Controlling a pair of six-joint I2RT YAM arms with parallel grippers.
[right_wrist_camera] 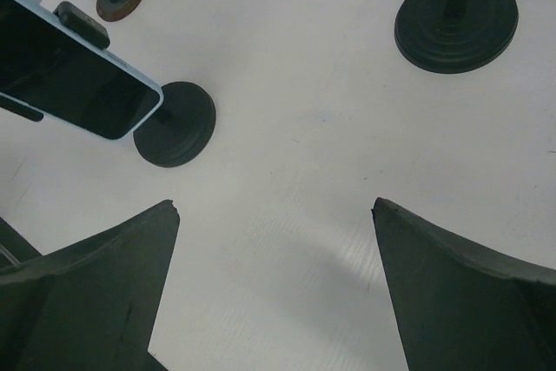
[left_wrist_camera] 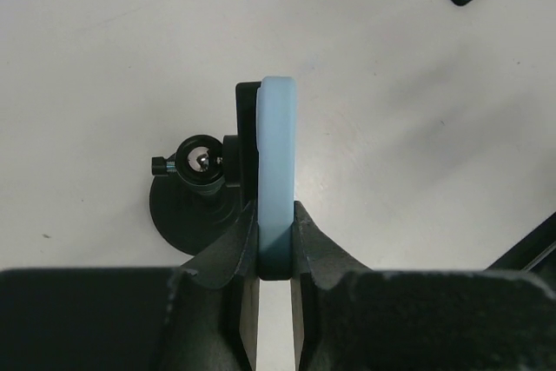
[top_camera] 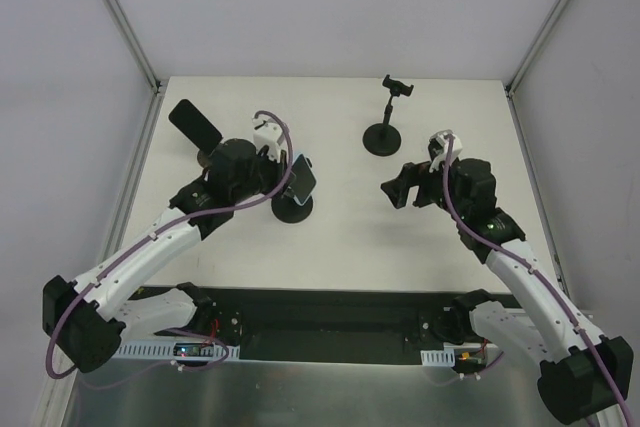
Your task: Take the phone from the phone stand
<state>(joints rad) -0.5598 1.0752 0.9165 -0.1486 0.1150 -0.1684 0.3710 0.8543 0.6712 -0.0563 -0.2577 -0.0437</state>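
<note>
A phone in a light blue case (top_camera: 304, 178) sits in the clamp of a black stand (top_camera: 292, 209) left of centre. In the left wrist view I see the phone edge-on (left_wrist_camera: 278, 154), the clamp (left_wrist_camera: 247, 136) behind it and the round base (left_wrist_camera: 182, 215). My left gripper (left_wrist_camera: 276, 219) is shut on the phone's near edge, and it shows from above (top_camera: 290, 173). In the right wrist view the phone (right_wrist_camera: 74, 84) shows its dark screen, still in the clamp. My right gripper (right_wrist_camera: 274, 206) is open and empty above the table, to the right of the phone (top_camera: 398, 191).
An empty stand (top_camera: 384, 137) with its clamp (top_camera: 398, 84) stands at the back centre; its base shows in the right wrist view (right_wrist_camera: 456, 22). A second stand holding a dark phone (top_camera: 194, 124) stands at the back left, close to my left arm.
</note>
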